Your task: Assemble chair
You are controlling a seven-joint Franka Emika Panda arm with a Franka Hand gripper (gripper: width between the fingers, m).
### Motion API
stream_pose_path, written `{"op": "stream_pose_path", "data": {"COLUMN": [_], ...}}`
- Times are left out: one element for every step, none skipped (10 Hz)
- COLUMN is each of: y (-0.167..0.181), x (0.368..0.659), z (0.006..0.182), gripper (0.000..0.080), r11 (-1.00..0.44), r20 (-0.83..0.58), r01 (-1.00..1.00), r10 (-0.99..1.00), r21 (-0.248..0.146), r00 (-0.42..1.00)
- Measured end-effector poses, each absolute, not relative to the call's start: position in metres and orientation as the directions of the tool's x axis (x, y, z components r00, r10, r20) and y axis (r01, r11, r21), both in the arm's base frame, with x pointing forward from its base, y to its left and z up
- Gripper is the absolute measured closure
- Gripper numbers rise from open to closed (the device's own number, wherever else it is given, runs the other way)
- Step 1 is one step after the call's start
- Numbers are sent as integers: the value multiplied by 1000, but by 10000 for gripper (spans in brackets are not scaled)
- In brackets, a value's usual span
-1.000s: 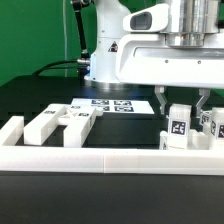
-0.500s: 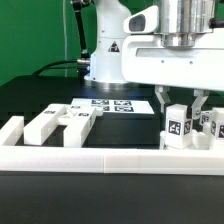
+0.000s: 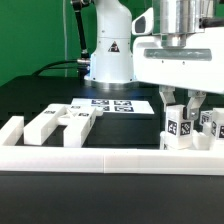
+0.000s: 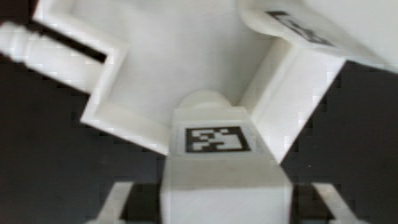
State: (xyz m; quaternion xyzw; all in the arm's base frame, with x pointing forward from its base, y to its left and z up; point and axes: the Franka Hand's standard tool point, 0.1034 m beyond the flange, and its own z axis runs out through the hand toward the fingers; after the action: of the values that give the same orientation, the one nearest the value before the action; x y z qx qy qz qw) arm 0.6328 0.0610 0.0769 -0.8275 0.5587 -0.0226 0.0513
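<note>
At the exterior view's right, my gripper [image 3: 181, 112] is shut on an upright white chair post [image 3: 179, 130] that bears a square tag. The post stands among other tagged white chair pieces [image 3: 211, 125], just behind the border rail. In the wrist view the same post [image 4: 215, 135] runs up between my two fingers [image 4: 125, 200], its tag facing the camera. Beyond it lies a large angular white chair piece [image 4: 151, 85], and another tagged piece [image 4: 302, 30] leans alongside. Where the post's lower end meets them is hidden.
Loose white chair bars [image 3: 45, 126] and a blocky piece [image 3: 76, 119] lie at the exterior view's left. The marker board [image 3: 112, 103] lies flat at the back by the robot base. The long white border rail [image 3: 100, 157] runs along the front.
My hand's body above the fingers looks turned. The post stays in nearly the same spot, still gripped.
</note>
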Motion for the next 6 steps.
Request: {"op": "stream_pose_path", "data": {"y": [61, 62, 62, 62, 61, 60], "x": [633, 633, 633, 633, 633, 633], "z": [77, 77, 77, 76, 76, 76], "gripper": [508, 508, 508, 508, 508, 508], "r11": [-317, -212, -139, -74, 5, 75], "r20": [-27, -41, -50, -60, -74, -86], "r01": [-942, -971, -985, -992, -995, -993], "r10": [-946, -975, -988, -995, -997, -994], "r21": [-109, -106, -104, -101, -97, -92], "r00": [322, 218, 145, 80, 3, -67]}}
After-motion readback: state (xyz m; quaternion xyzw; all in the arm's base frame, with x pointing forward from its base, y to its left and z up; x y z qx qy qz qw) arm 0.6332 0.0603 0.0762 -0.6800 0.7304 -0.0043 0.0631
